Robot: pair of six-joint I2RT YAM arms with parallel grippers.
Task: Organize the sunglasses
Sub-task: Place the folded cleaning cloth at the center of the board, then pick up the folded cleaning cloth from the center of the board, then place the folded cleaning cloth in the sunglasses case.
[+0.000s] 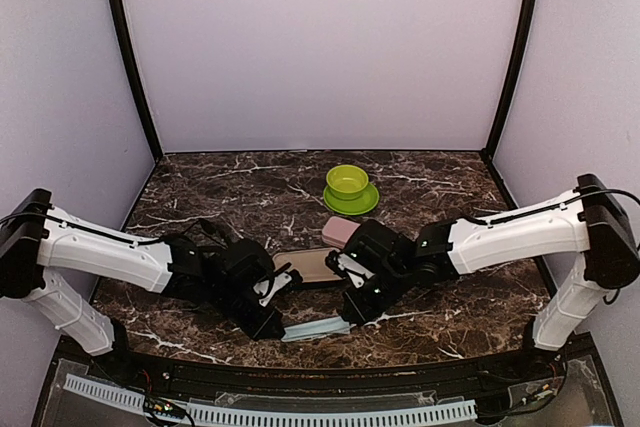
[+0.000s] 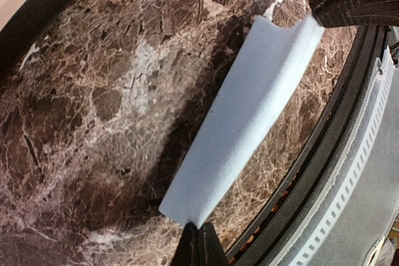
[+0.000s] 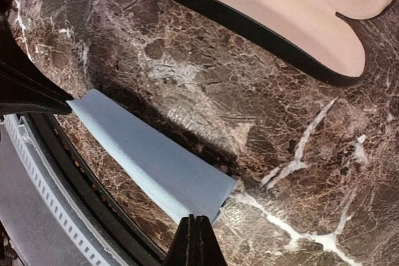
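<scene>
Logged folded pale blue cloth [image 1: 316,328] at near edge of table [image 1: 180,332]. Found left gripper [image 1: 274,330] pinched tight on its left end. Noted open case [image 1: 305,267] just behind, pink case [image 1: 338,230] beyond. Found right gripper [image 1: 349,318] pinched on right end. Could not tell where sunglasses lay.

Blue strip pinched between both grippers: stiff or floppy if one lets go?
Probably floppy: the blue cloth looks thin and creases lengthwise between the left gripper and right gripper. Likely very light, matte, so not slippery.
</scene>
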